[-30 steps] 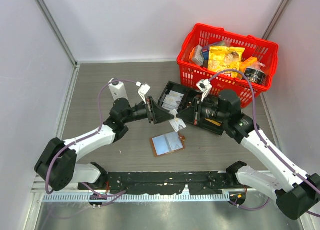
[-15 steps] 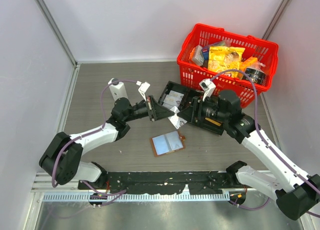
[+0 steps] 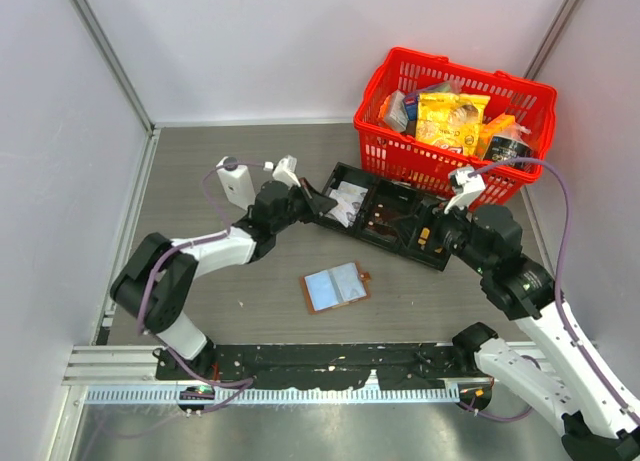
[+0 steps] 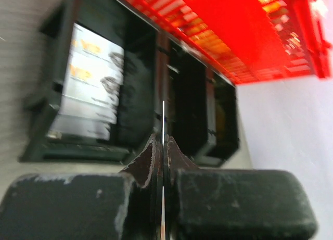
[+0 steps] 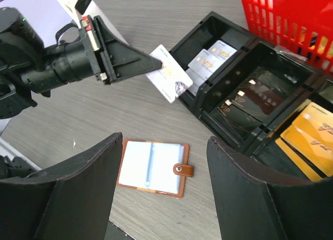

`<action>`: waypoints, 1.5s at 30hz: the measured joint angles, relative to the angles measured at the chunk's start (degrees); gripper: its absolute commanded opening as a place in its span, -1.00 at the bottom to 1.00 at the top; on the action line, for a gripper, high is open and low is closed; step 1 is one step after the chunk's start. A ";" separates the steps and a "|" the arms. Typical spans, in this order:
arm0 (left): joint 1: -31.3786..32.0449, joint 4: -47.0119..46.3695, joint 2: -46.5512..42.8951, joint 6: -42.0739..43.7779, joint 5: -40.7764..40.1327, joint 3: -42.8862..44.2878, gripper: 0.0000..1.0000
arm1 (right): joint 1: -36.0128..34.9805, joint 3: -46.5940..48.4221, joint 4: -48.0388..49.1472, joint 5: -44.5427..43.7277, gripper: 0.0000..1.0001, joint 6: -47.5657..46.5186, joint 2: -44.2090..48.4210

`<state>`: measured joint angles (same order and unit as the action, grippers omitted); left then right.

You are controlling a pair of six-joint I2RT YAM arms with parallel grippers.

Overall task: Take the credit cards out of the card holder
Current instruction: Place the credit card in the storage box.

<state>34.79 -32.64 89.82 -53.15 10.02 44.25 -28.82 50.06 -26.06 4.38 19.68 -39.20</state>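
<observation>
Small brown leather-look bifold card holder (image 3: 335,287) lies open on my grey table (image 3: 200,161). Left gripper (image 3: 318,205) sits at the black three-compartment tray's (image 3: 375,231) left end, right gripper (image 3: 405,229) over its right.

We see a grey table (image 3: 190,161) with a wood grain, closed in by three pale walls (image 3: 320,41). Metal strips (image 3: 108,53) run along the corners. The light is even, with only soft shadows.

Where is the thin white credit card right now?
Right wrist view, upper middle: the thin white credit card is pinched in the left gripper, beside the black three-compartment tray's white-card end, farther out than the open brown card holder.
</observation>
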 measured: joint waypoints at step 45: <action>4.13 31.87 1.16 13.55 -22.23 20.06 0.20 | -0.24 -3.85 -7.32 -2.60 0.47 -1.29 -6.23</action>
<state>38.92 -0.78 90.98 -39.59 -12.21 64.31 -29.06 46.22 -33.39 1.78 18.39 -45.43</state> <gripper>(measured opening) 0.604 0.747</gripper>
